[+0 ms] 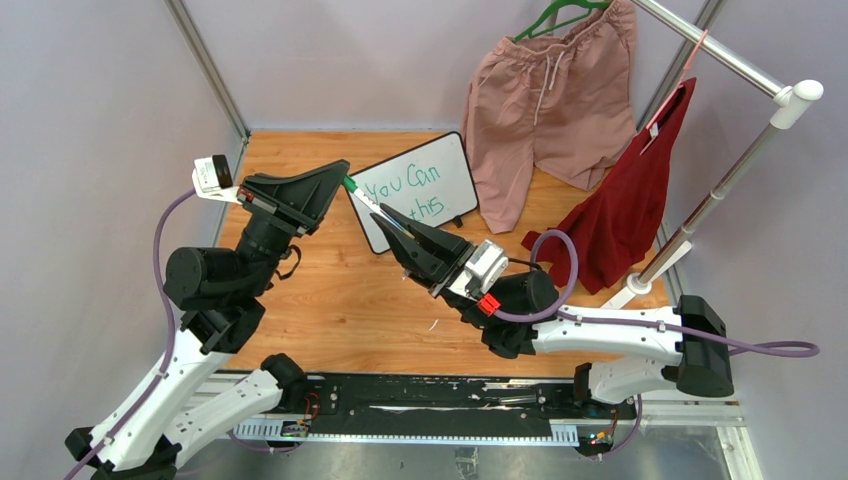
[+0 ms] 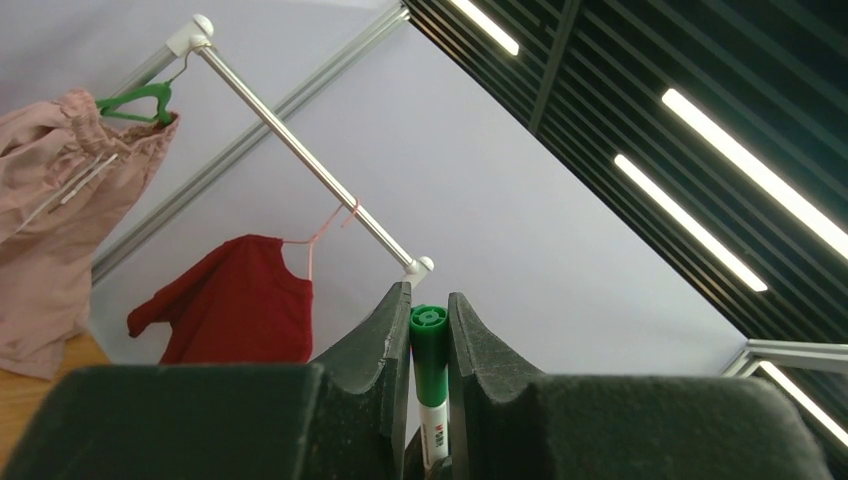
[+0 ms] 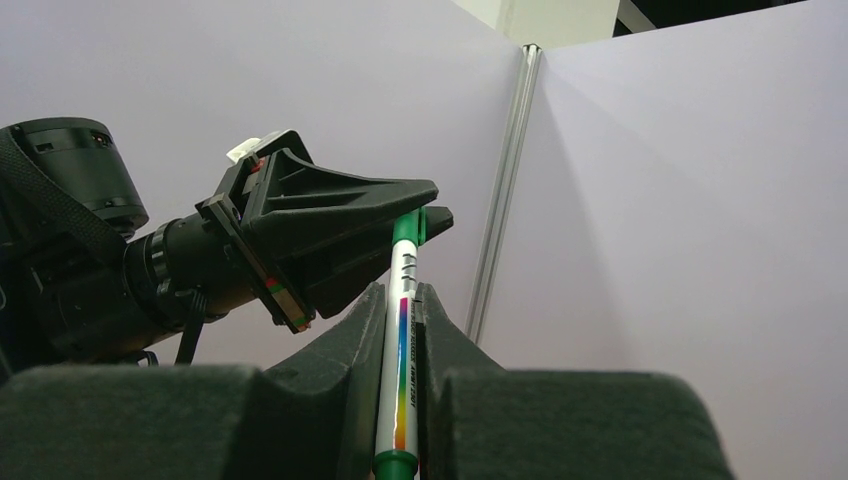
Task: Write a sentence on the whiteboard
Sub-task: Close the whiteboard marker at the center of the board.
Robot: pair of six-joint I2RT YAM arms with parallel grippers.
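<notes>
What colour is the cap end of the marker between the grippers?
Green; the marker cap shows best in the left wrist view.

The orange-brown wooden worktop [image 1: 340, 300] showed smooth, faintly sheened grain. The small white board with a thin black frame [image 1: 455, 200] looked glossy. The white plastic marker [image 3: 398, 350] and its green plastic cap [image 2: 429, 345] shone smoothly. The black fingers [image 2: 370, 350] were matt and grainy. The pink cloth shorts [image 1: 545, 100] looked soft, and the silver rail [image 1: 715, 48] was polished metal.

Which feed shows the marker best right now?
Right wrist: the marker shows most of its barrel, held in the right gripper, green end inside the left gripper. Left wrist shows only that green end and some white barrel. Top external shows a thin sliver between both grippers.
</notes>
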